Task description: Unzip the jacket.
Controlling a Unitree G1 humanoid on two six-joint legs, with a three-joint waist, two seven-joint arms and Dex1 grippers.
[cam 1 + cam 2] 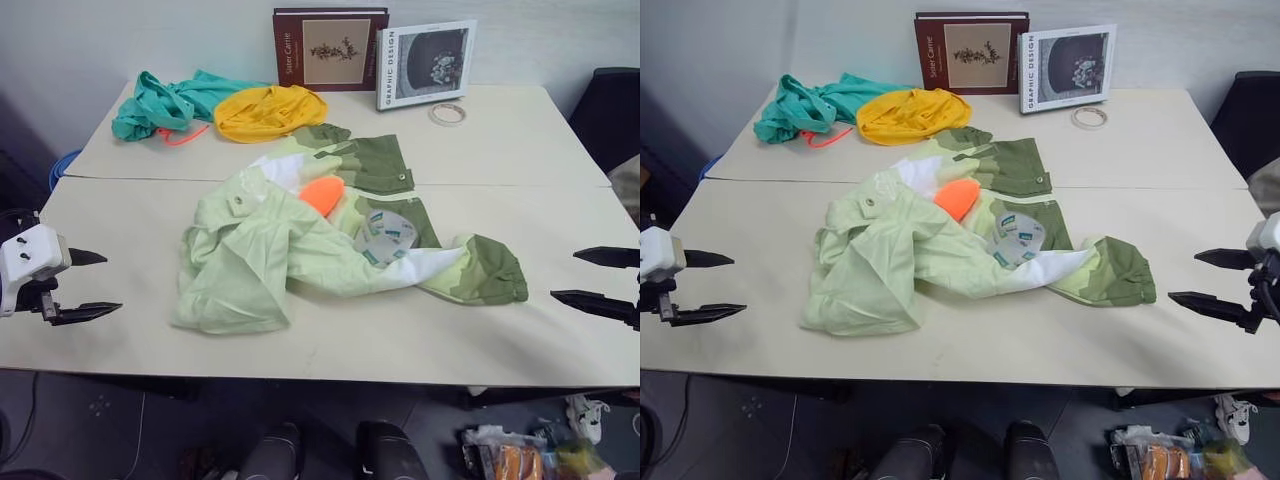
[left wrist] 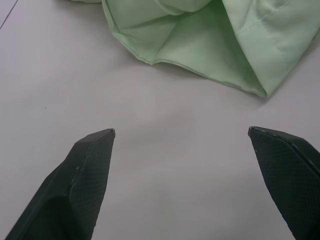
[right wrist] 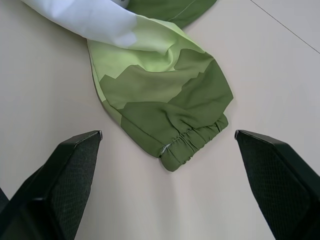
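Jacket (image 1: pixel 330 235) lay crumpled mid-table (image 1: pixel 560 150), zipper line not discernible among the folds. Left gripper (image 1: pixel 88 285) and right gripper (image 1: pixel 598 276) hovered at opposite table edges, jaws wide apart, empty. Best first move, I judged: spread the cloth to expose the zipper pull, one gripper pinning fabric.

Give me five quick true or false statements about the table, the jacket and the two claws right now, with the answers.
1. The jacket lies crumpled on the table. True.
2. The left claw is clamped on the jacket. False: it is open, off to the side, touching nothing.
3. The right claw faces an olive elastic cuff. True.
4. The yellow garment lies on top of the jacket. False: it sits behind it, beside the teal garment.
5. Two books stand against the wall. True.
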